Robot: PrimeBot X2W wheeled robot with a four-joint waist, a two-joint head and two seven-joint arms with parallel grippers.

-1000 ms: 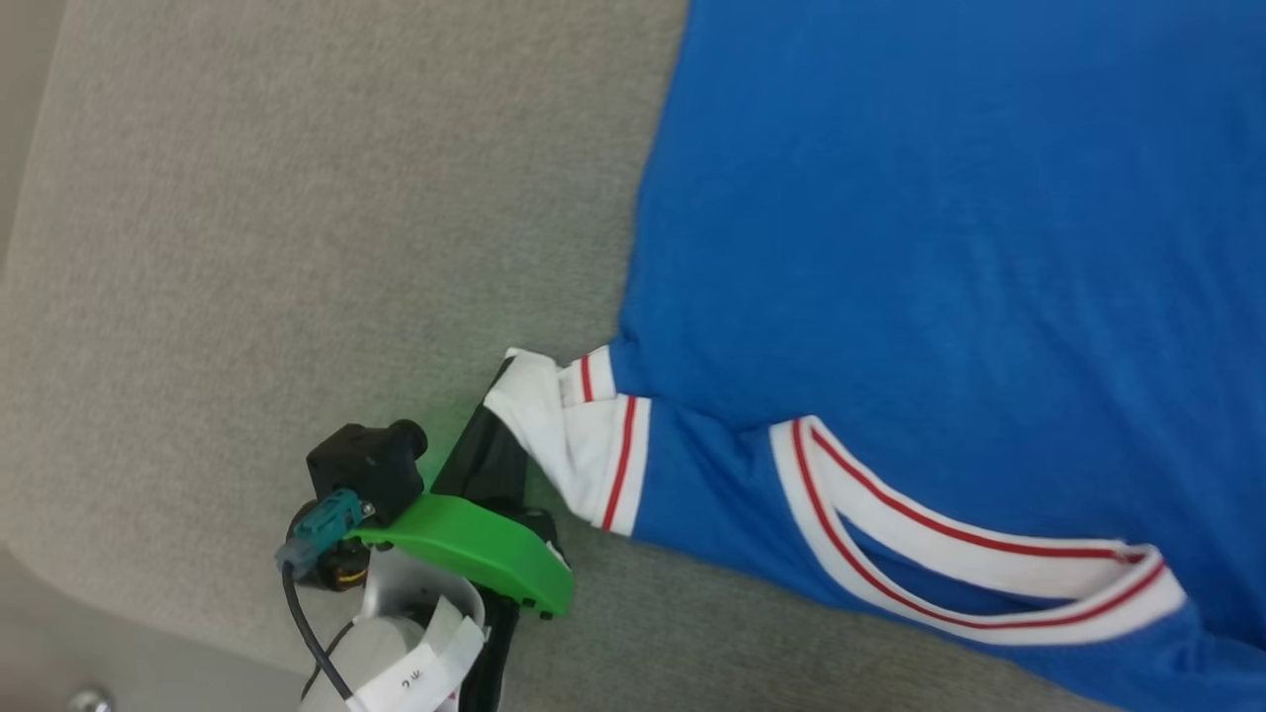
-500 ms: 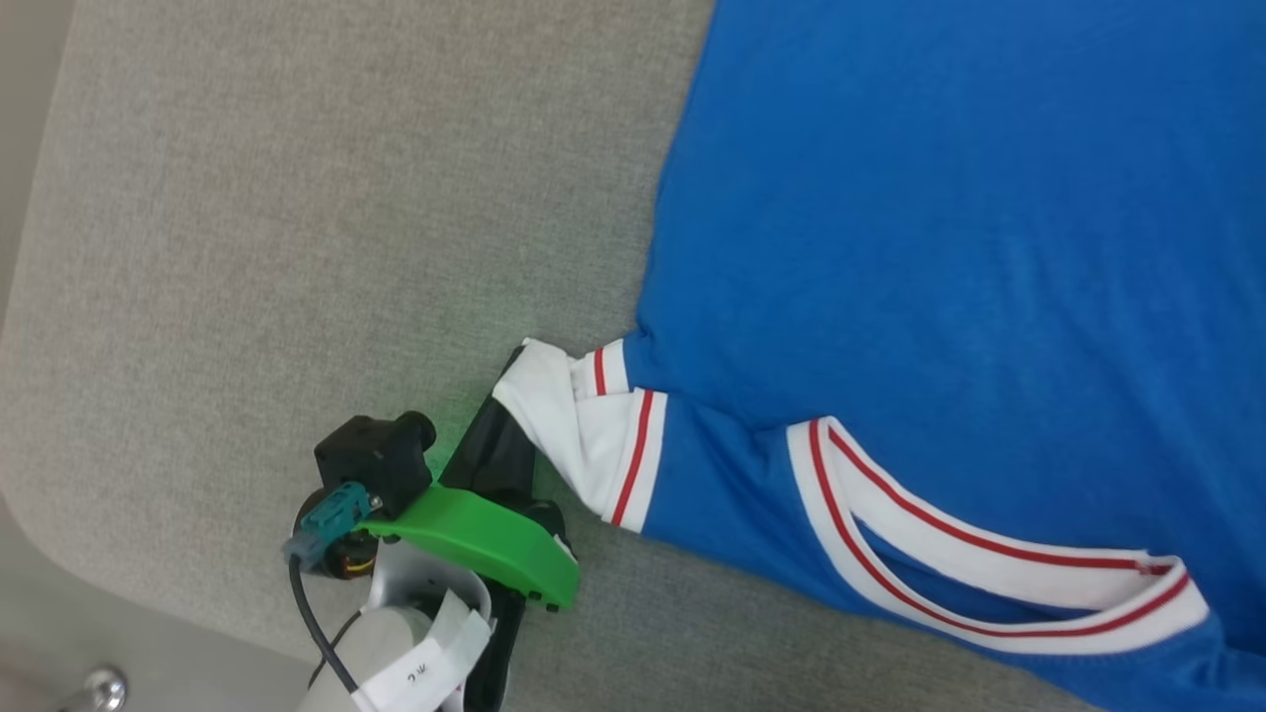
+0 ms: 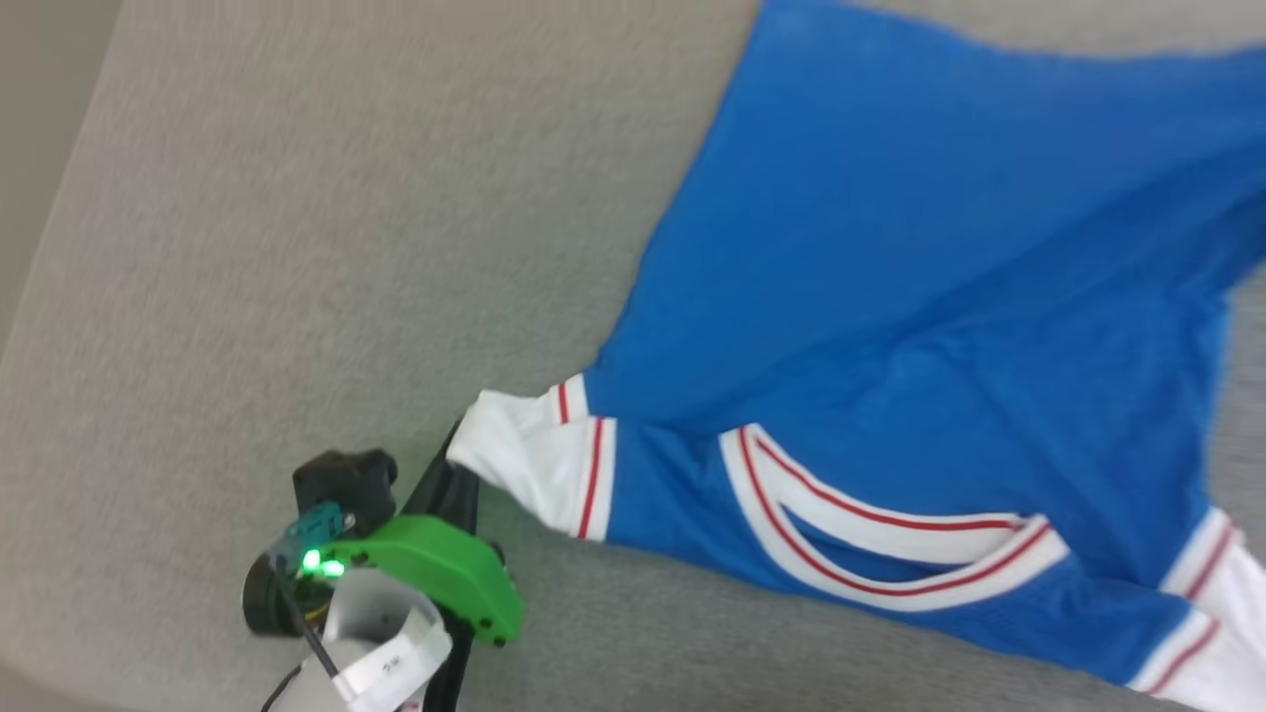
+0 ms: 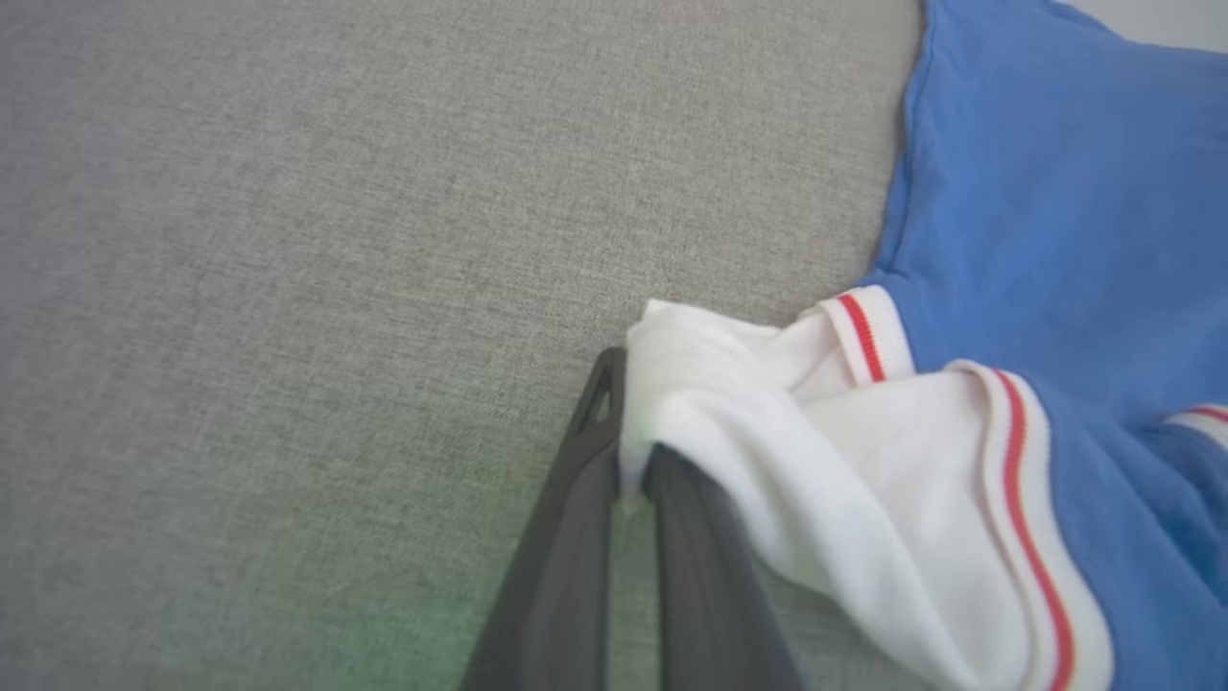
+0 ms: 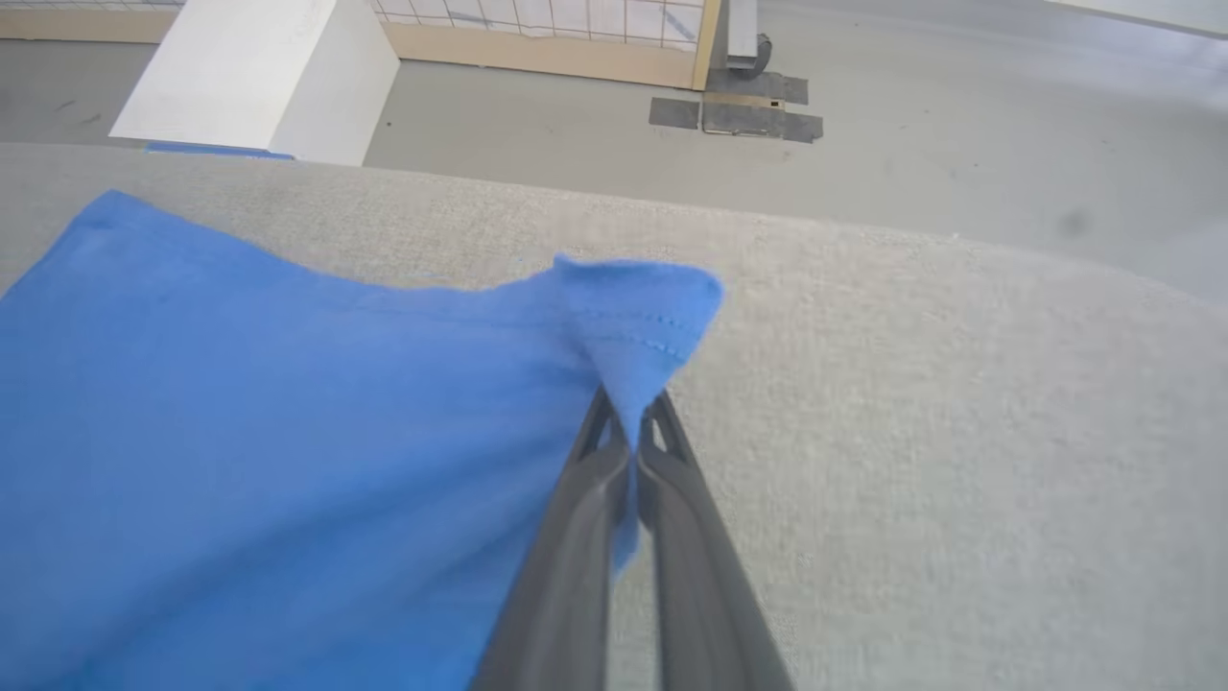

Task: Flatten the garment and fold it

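**Grey woven surface (image 3: 297,247): garment held at two points, both bites shallow**

The surface is a padded top covered in grey fabric, with a rounded near-left corner. Around the shirt it looks dry and flat.

Nearest the robot, the left gripper (image 4: 628,470) is clamped on the bunched tip of the white sleeve (image 4: 748,422). Only the outermost fold sits between the fingers. Judgement: a firm pull may draw this fold out, or stretch the sleeve while the body lies unmoved.

The garment (image 3: 890,297) lies spread on the surface to the right of that gripper. Its striped collar (image 3: 890,554) is towards the near edge and its second sleeve (image 3: 1212,583) is at the lower right. Creases run across the blue from the held sleeve towards the far side.

Further out, the right gripper (image 5: 628,432) is pinched on a blue hem corner (image 5: 638,317), which stands in a small peak off the surface. Whether one layer or both are caught cannot be told. Judgement: if only one layer is held, the other will trail and wrinkle. Unequal tension between the arms would skew the shirt. Drag on the coarse weave could also roll the hem under.

Beyond the far edge is a grey floor (image 5: 959,115). On it are a white block (image 5: 259,77) and dark tape patches (image 5: 734,110), with a gridded panel (image 5: 537,19) behind.
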